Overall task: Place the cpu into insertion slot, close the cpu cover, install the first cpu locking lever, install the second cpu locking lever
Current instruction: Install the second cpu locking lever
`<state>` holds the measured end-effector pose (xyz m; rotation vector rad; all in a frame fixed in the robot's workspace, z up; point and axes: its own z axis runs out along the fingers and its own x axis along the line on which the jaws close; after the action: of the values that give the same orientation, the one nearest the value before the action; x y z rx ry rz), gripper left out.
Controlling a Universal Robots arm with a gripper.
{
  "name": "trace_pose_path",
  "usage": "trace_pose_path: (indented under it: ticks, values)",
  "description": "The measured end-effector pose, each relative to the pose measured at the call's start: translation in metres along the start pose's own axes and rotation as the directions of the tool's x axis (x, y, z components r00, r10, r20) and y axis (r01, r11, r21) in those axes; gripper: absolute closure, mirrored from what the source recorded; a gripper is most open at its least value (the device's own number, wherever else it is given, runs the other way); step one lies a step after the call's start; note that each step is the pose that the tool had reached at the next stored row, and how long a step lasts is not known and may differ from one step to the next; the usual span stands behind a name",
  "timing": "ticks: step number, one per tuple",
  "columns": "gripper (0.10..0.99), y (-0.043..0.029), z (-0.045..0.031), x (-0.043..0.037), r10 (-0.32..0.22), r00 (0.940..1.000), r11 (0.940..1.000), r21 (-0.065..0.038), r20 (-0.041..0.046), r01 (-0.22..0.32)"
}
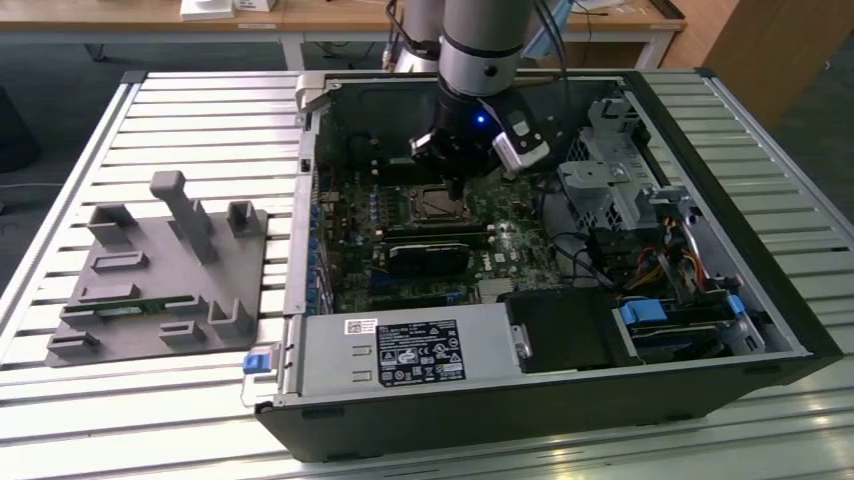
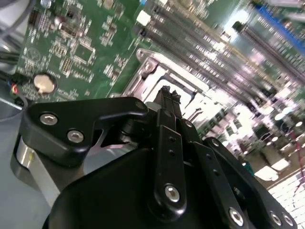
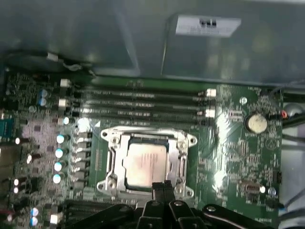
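the cpu (image 3: 147, 163) lies flat in the insertion slot (image 3: 110, 164) on the green board (image 3: 228, 143), framed by the cpu cover (image 3: 182, 162). the arm points straight down into the computer case (image 1: 747, 300); the gripper (image 3: 164, 187), fingertips pinched together and holding nothing, hovers at the slot's edge.

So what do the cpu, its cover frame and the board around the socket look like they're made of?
The cpu has a pale, matte silvery top that looks like a metal lid. The cpu cover around it looks like thin bright steel: it glints and has stamped edges. The circuit board is glossy green laminate, probably fibreglass, judging by the sheen and solder points. The gripper, at the socket's edge, looks like black anodised metal or plastic.
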<state>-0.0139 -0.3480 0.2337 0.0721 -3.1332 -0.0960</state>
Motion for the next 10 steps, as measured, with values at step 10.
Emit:
trace_pose_path:
  ticks: [10]
  values:
    - [0.969, -0.0157, 0.0021, 0.0009, 0.0, 1.0, 1.0, 0.0, 0.0, 0.0]
